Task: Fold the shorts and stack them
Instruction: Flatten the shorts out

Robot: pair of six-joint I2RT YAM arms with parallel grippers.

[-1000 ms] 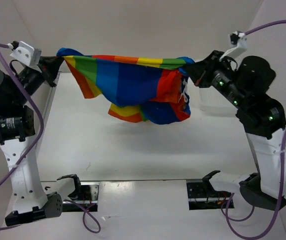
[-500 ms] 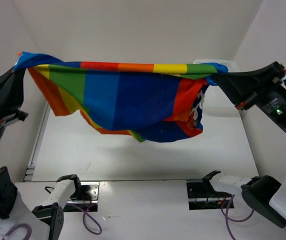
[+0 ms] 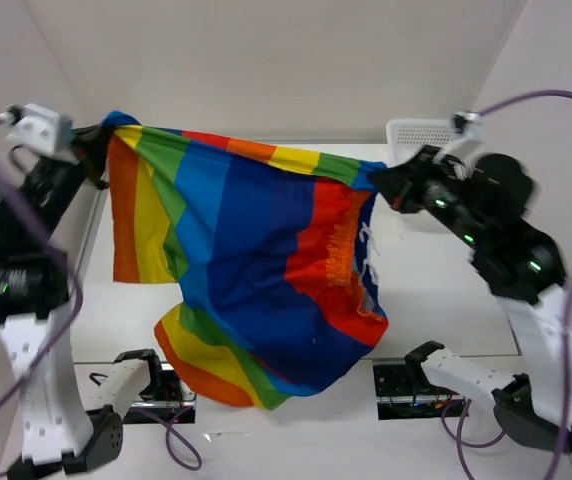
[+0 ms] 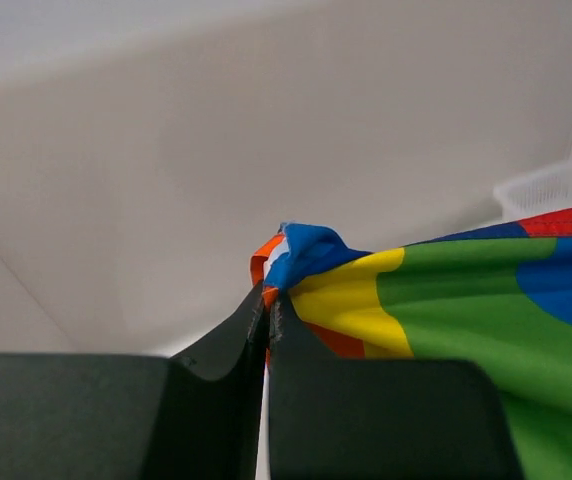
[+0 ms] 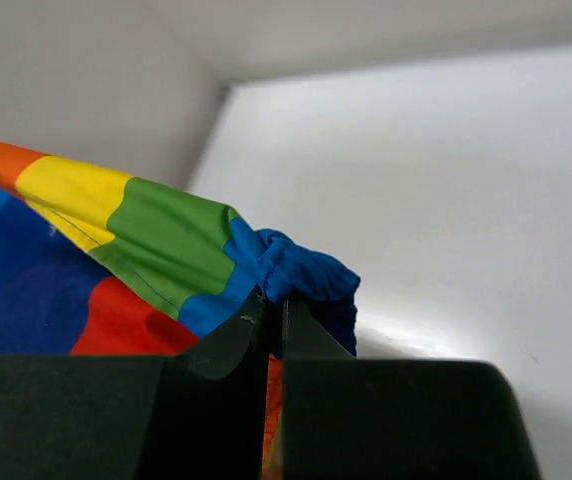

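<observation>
There is one pair of shorts (image 3: 256, 260) here, and it is up in the air above the table (image 3: 436, 290), stretched between the two arms. The left gripper (image 3: 96, 155) has its two fingers pinched tight on one top corner of the shorts, over the table's left side. In the left wrist view a small bunch of blue and orange cloth pokes out past the closed tips. The right gripper (image 3: 381, 185) is clamped the same way on the other top corner, over the table's right side, with a blue wad of fabric squeezed between its fingers.

From that top edge the cloth hangs down as a broad sheet. I count six stripe colours: red, orange, yellow, green, blue and navy. One white drawstring (image 3: 369, 265) dangles along the right-hand edge of the sheet. The lowest corner, yellow and orange, reaches over the table's near edge in the overhead view; whether it touches anything I cannot tell.

One white mesh basket (image 3: 416, 135) stands at the table's far right corner, behind the right gripper.
</observation>
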